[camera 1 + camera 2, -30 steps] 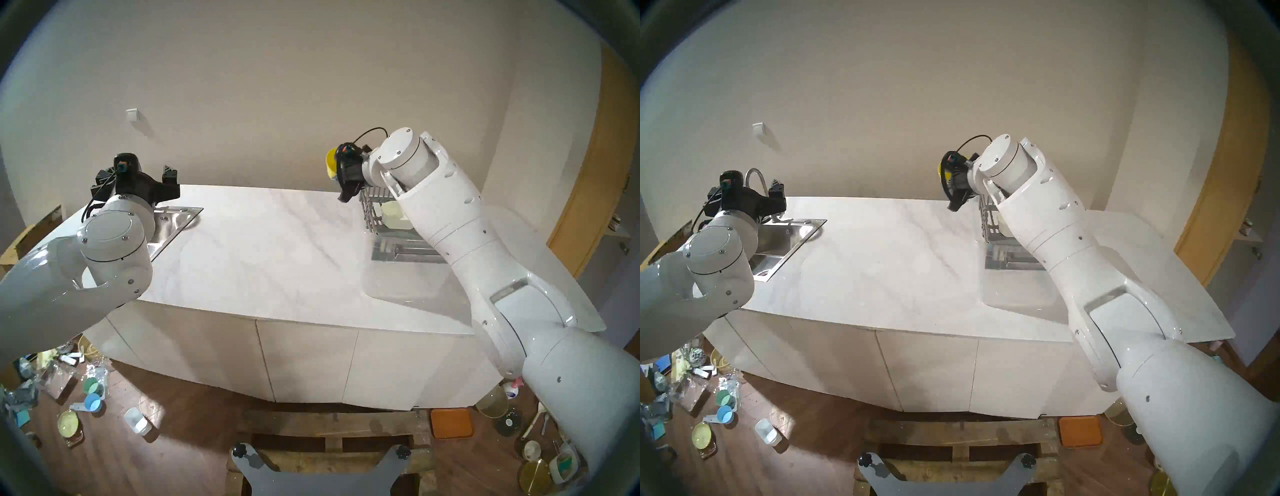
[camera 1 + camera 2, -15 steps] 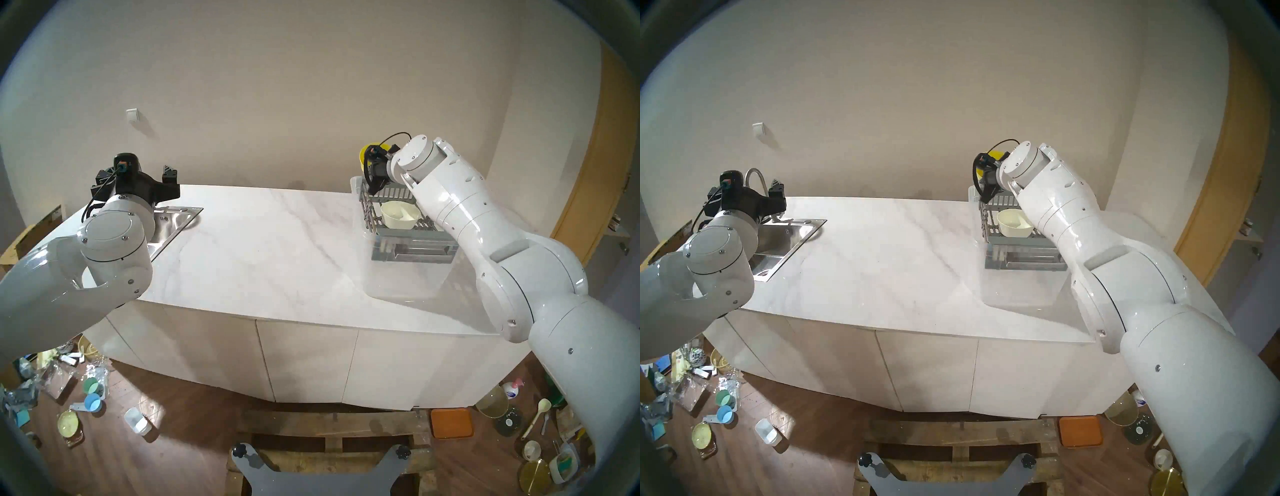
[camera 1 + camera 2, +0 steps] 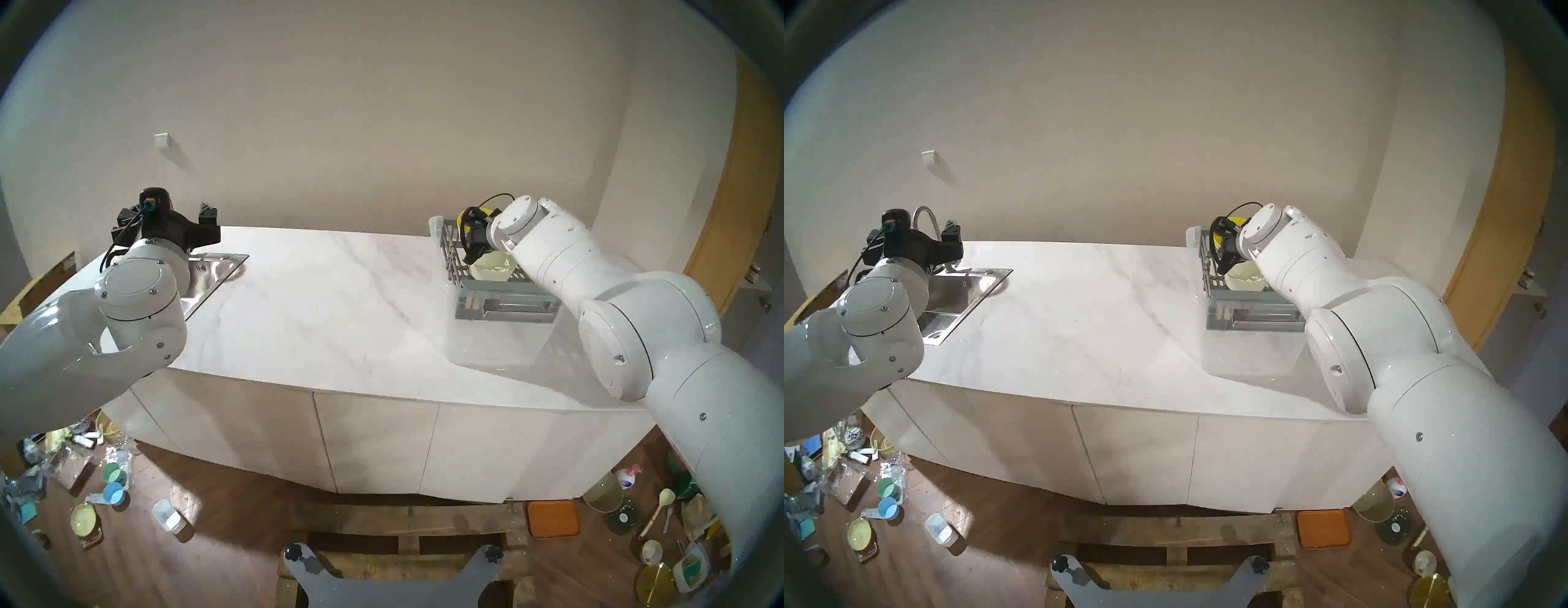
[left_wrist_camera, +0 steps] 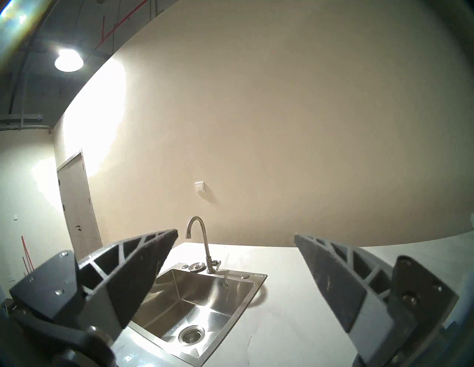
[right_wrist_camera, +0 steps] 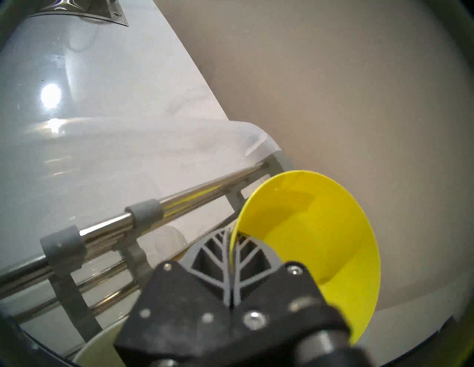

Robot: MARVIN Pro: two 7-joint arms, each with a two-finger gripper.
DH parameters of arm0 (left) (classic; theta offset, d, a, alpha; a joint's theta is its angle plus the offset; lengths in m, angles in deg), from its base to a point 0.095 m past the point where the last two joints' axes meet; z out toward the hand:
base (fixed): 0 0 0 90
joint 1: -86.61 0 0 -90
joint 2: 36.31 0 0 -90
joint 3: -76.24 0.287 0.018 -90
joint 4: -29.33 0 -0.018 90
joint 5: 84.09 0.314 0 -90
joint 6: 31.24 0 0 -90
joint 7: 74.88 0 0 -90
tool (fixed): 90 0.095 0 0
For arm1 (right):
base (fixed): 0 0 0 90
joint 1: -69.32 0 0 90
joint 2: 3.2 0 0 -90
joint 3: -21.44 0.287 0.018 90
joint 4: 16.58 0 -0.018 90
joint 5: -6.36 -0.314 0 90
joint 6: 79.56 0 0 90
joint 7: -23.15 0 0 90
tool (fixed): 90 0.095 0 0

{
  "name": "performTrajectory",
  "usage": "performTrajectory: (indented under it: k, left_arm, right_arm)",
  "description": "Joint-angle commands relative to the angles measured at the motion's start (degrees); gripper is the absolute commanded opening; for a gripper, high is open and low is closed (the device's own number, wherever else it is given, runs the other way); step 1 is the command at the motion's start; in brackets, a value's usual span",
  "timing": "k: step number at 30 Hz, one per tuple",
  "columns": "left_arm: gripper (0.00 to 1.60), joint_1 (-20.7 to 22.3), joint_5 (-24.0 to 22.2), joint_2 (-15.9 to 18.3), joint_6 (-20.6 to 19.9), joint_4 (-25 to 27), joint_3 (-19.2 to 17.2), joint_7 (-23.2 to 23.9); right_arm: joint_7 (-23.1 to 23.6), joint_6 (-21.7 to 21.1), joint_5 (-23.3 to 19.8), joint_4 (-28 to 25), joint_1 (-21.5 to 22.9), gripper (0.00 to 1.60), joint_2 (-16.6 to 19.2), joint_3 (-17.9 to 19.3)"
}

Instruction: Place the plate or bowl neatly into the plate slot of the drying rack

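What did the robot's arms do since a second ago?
The right gripper, shut on the yellow bowl, swung to the right and down, lowering it over the far end of the drying rack. The left gripper stayed open above the sink; the cream bowl stayed in the rack.

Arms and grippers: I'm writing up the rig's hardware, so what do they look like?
Both arms are glossy white, built of rounded segments with round joint caps and small screws. Each ends in a black gripper, left gripper and right gripper, with grey, rib-latticed fingers. A black cable loops at each wrist.
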Motion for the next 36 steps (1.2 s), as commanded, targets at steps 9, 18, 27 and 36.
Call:
performTrajectory:
  k: [9,18,27,36]
  left_arm:
    - [1.6,1.31,0.59,0.25,0.28,0.44,-1.12,0.18]
    - [1.6,1.33,0.64,0.26,0.3,0.43,-1.12,0.23]
    - [1.6,1.33,0.66,0.26,0.31,0.43,-1.12,0.24]
    - [1.6,1.33,0.64,0.26,0.3,0.43,-1.12,0.22]
  right_arm:
    - [-1.59,2.98,0.0,0.15,5.59,0.0,-1.52,0.3]
    - [-0.76,4.54,0.03,0.64,6.52,0.0,-0.89,0.25]
    - [-2.12,5.43,-0.03,2.72,6.68,0.0,-1.76,0.44]
    - [-5.14,5.93,0.52,4.74,7.03,0.0,-2.64,0.08]
